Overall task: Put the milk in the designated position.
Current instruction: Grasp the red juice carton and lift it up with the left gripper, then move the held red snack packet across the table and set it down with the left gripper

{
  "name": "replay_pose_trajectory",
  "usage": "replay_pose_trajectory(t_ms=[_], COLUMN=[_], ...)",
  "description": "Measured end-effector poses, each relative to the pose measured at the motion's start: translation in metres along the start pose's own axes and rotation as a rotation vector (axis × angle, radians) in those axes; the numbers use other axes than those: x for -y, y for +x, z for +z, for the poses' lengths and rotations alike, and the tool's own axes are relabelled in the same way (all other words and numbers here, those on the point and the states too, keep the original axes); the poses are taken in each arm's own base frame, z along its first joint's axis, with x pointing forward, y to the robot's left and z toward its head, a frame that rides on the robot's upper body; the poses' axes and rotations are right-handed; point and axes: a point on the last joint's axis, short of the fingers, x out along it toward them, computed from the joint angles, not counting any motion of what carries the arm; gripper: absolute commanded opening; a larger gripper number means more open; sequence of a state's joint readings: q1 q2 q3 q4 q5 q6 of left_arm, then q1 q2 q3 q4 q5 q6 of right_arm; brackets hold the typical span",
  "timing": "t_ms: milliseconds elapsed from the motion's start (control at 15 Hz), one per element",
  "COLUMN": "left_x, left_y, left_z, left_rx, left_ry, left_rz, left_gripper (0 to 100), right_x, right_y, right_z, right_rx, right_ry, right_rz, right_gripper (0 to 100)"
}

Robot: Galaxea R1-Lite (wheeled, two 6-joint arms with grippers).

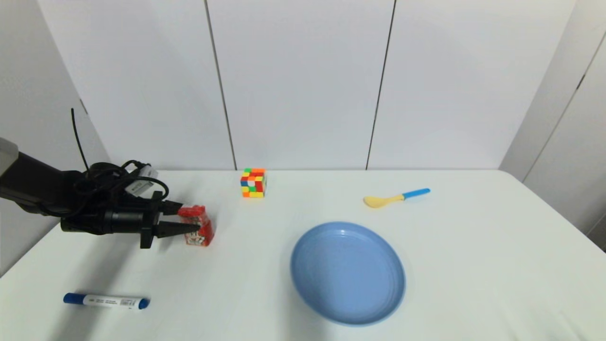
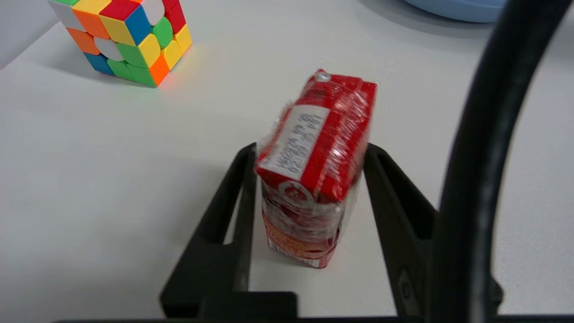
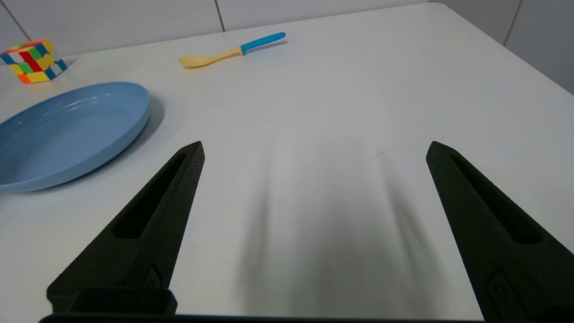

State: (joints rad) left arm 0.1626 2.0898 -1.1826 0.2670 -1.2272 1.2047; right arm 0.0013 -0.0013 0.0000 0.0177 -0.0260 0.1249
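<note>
Two black fingers of the left gripper (image 1: 190, 219) flank the milk (image 1: 199, 226), a small red carton standing upright on the white table (image 1: 473, 265), well to the left of the blue plate (image 1: 348, 273). From the wrist the fingers sit close against its sides, though I cannot tell whether they press it. Beyond the plate lie a multicoloured puzzle cube (image 1: 253, 182) and a yellow spoon with a blue handle (image 1: 396, 197); a blue marker (image 1: 106, 300) lies nearer, far left. The right gripper (image 3: 314, 152) hovers spread wide, just right of the plate.
</note>
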Motion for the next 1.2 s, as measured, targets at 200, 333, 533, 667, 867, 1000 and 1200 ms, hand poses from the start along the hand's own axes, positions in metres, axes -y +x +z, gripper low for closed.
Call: replay_pose_trajectory(t_ms=[200,333,533,667,867,1000,1200], left_x=[0.0,0.001,0.007,0.015,0.036,0.056,0.085], left_y=[-0.001,-0.002,-0.005,-0.003,0.015,0.032,0.057], left_z=[0.0,-0.001,0.01,0.036,0.086,0.114,0.139], left_rx=[-0.002,-0.003,-0.031,-0.073,-0.158,-0.214,-0.29], left_ry=[0.001,-0.005,-0.046,-0.059,-0.103,-0.155,-0.23], left_rz=[0.004,0.004,0.005,0.0,-0.012,-0.004,0.043], left_gripper=[0,0,0,0,0,0,0], right_x=[0.0,0.0,0.0,0.0,0.0,0.0,0.0], right_y=[0.0,0.0,0.0,0.0,0.0,0.0,0.0], right_z=[0.0,0.0,0.0,0.0,0.0,0.0,0.0], right_rx=[0.0,0.0,0.0,0.0,0.0,0.0,0.0], right_ry=[0.0,0.0,0.0,0.0,0.0,0.0,0.0], right_rz=[0.0,0.0,0.0,0.0,0.0,0.0,0.0], right_gripper=[100,100,100,100,100,100,100])
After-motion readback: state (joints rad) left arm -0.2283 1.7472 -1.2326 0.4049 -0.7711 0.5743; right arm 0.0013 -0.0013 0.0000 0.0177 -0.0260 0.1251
